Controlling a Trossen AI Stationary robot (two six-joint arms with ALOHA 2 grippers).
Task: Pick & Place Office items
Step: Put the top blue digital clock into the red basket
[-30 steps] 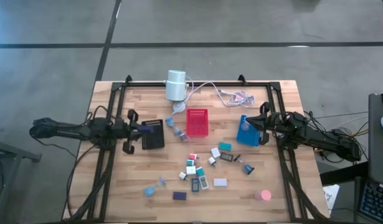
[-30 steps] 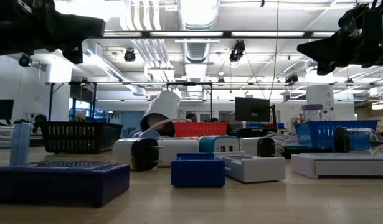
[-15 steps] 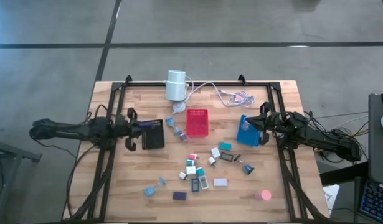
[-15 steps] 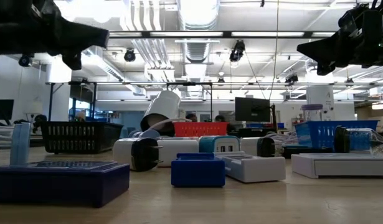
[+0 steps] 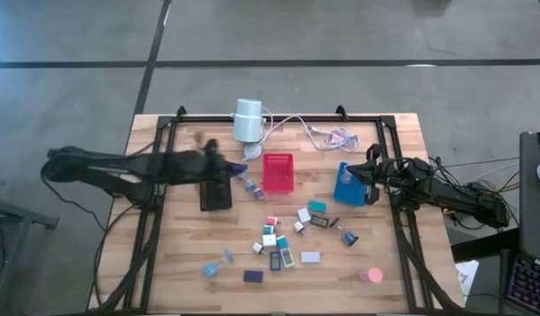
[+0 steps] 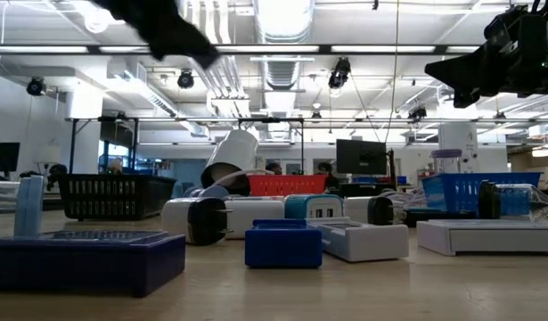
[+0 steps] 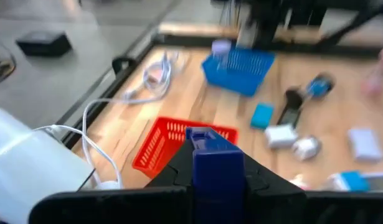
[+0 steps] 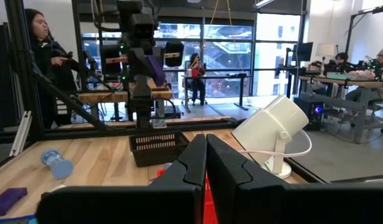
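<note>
My left gripper [image 5: 237, 167] hangs above the table between the black tray [image 5: 216, 193] and the red tray [image 5: 277, 173], shut on a small blue block [image 7: 217, 171]. In the low view the left arm [image 6: 162, 27] is high up. My right gripper [image 5: 367, 169] waits over the blue tray [image 5: 349, 187], its fingers [image 8: 194, 158] shut on nothing. The other office items [image 5: 287, 239] lie scattered on the wood near the table's middle, with a pink disc [image 5: 370, 276] close to the near edge. My left gripper pinches the blue block by its two opposite sides [image 7: 197, 174] between the two fingers. The block's upper end [image 7: 207, 135] sticks out past the fingertips. The fingers reach in from the table's left. The block is lifted clear of the table.
A white cylinder [image 5: 248, 120] with a white cable [image 5: 318, 132] stands at the far edge. A black frame [image 5: 278, 116] runs round the worktop. In the low view, blocks [image 6: 282, 242] and chargers sit close to the camera. People show in the room beyond [image 8: 45, 56].
My left gripper has swung fast from above the black tray toward the table's right and far edge, nearing the red tray, and has stayed at about the same height. It carries the blue block along.
</note>
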